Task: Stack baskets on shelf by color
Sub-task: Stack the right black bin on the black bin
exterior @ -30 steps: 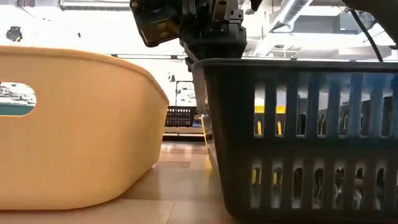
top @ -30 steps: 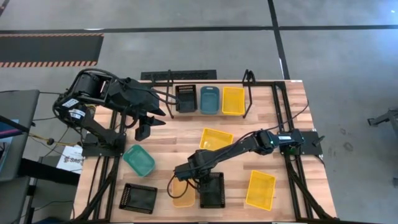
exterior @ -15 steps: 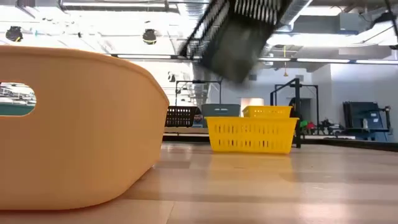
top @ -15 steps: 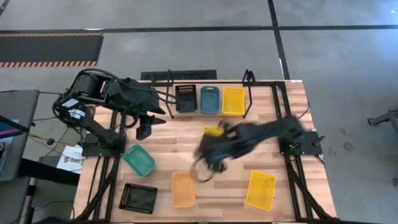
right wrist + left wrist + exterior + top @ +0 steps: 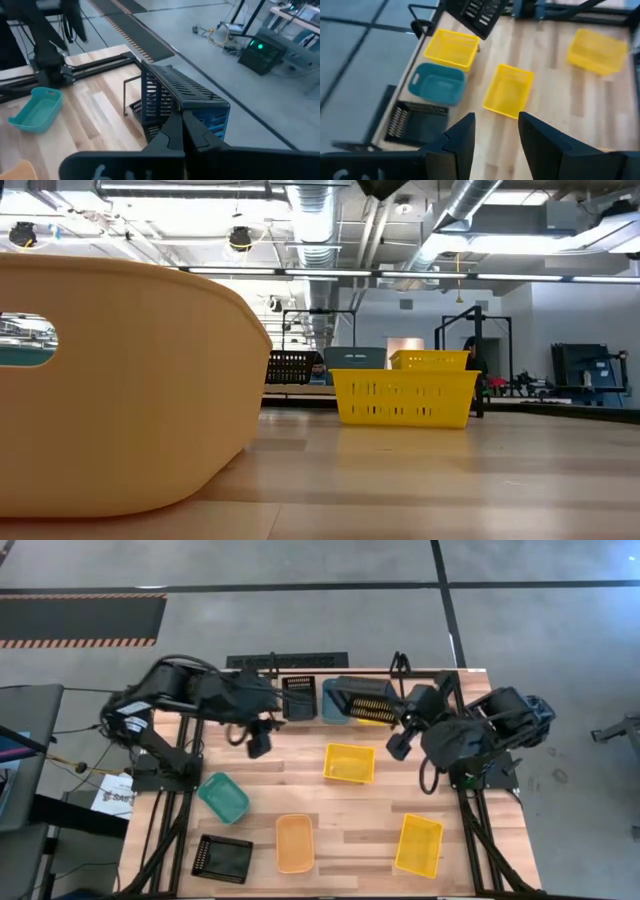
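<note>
My right gripper (image 5: 394,717) is shut on a black basket (image 5: 360,700) and holds it in the air over the shelf (image 5: 400,668) at the table's far edge. On the shelf sit a black basket (image 5: 298,697), a blue-grey one (image 5: 331,703) and a yellow one (image 5: 378,718), the last two partly hidden by the carried basket. On the table lie a yellow basket (image 5: 349,762), a teal one (image 5: 223,797), an orange one (image 5: 295,842), a black one (image 5: 222,858) and a yellow one (image 5: 418,844). My left gripper (image 5: 258,745) hangs open and holds nothing, left of the middle yellow basket. My right gripper pinches the black basket's mesh wall (image 5: 172,117) between its two fingers, at the side nearest the wrist. The fingers come from the table's right side, slanting a little downward. The basket is lifted clear and tilted, above the blue-grey basket (image 5: 216,122).
The shelf's upright legs (image 5: 397,690) stand close beside the carried basket. The black frame (image 5: 470,825) runs along the table's edges. Bare wood lies between the middle yellow basket and the near row of baskets.
My right gripper has lifted the black basket off the table's near middle, beside the orange basket. It has swung it up and toward the far edge, over the shelf, turning its wrist so the basket tilts. My left gripper has moved a little toward the table's middle.
</note>
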### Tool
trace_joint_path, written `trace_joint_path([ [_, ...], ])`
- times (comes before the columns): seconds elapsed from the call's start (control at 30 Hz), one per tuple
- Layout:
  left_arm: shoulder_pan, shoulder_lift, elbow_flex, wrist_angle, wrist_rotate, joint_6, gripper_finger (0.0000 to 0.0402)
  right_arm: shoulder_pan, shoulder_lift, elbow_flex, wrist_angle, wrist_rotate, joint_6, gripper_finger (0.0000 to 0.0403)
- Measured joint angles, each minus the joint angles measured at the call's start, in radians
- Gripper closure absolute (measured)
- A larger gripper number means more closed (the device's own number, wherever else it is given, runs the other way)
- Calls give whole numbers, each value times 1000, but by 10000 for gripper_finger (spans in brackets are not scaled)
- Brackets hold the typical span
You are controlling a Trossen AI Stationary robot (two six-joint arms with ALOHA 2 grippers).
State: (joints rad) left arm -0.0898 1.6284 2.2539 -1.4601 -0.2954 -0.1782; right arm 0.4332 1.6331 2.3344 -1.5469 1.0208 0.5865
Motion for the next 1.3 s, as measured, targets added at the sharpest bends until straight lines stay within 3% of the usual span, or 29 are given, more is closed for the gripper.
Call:
trace_joint_path([
  [0.1, 12, 51, 0, 21, -77, 86, 262, -3, 4, 0, 3, 3, -19, 403],
  [0.23, 27, 99, 0, 20, -223, 92, 262, -3, 15, -1, -15, 3, -19, 403],
  [0.33, 34, 118, -1, 5, -259, 101, 262, -3, 17, -1, -20, -5, -19, 403],
  [0.53, 30, 121, -1, 30, -231, 136, 262, -3, 16, -1, -20, -16, -19, 403],
  [0.67, 47, 121, -1, 116, -85, 125, 262, -3, 16, -1, -20, -16, -42, 403],
  [0.77, 63, 121, -1, 203, -33, 124, 262, -2, 16, -1, -20, -15, -46, 403],
  [1.0, 81, 121, -1, 331, -25, 214, 262, 19, 16, -1, -19, -12, -64, 403],
  [1.3, 48, 155, 0, 376, -2, 396, 262, 25, 16, 0, -14, -12, -64, 403],
])
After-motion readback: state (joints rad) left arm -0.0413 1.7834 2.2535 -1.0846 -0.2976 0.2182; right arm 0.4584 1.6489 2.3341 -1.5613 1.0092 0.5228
